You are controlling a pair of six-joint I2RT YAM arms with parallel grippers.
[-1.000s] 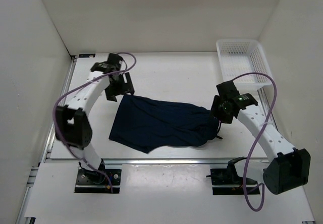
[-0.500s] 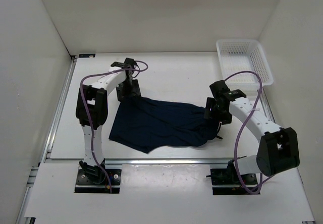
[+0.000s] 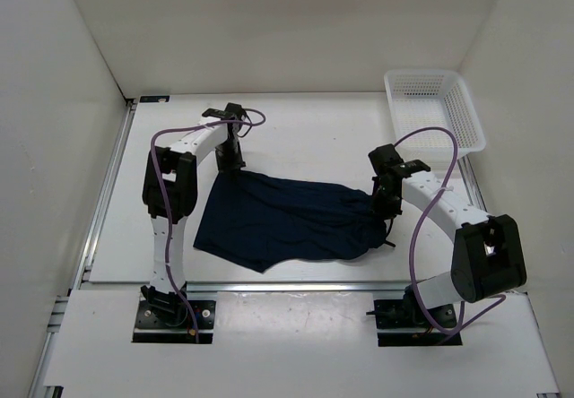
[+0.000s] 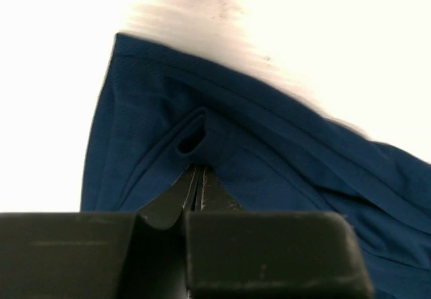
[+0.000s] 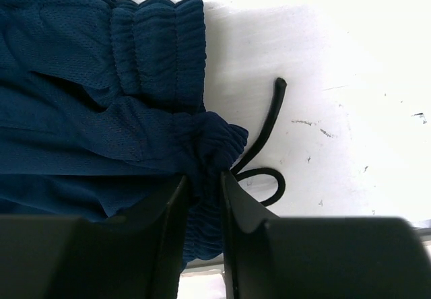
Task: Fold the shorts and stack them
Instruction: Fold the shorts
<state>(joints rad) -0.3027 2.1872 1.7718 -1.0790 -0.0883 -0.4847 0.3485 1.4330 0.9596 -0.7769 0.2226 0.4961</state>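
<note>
Both arms have closed in over the past second: the left gripper (image 3: 228,161) has dropped from beyond the cloth onto its far left corner, and the right gripper (image 3: 387,204) has slid in to the right end. The shorts (image 3: 287,219) have barely shifted.

They lie spread flat across the middle of the table (image 3: 305,125), dark navy and softly creased, with the leg hems to the left and the gathered waistband (image 5: 161,50) to the right. A thin dark drawstring (image 5: 266,130) loops out onto the bare white surface beside the waistband.

The left wrist view shows the left gripper (image 4: 199,191) with its fingers pressed together, pinching a small raised fold near the hem. In the right wrist view, the right gripper (image 5: 204,191) stands narrow, with bunched waistband fabric caught between its fingers.

The cloth's near edge runs close to the table's front rail. Open surface lies behind it and to its left. A white mesh basket (image 3: 470,109) sits in the far right corner, well apart from the shorts.
</note>
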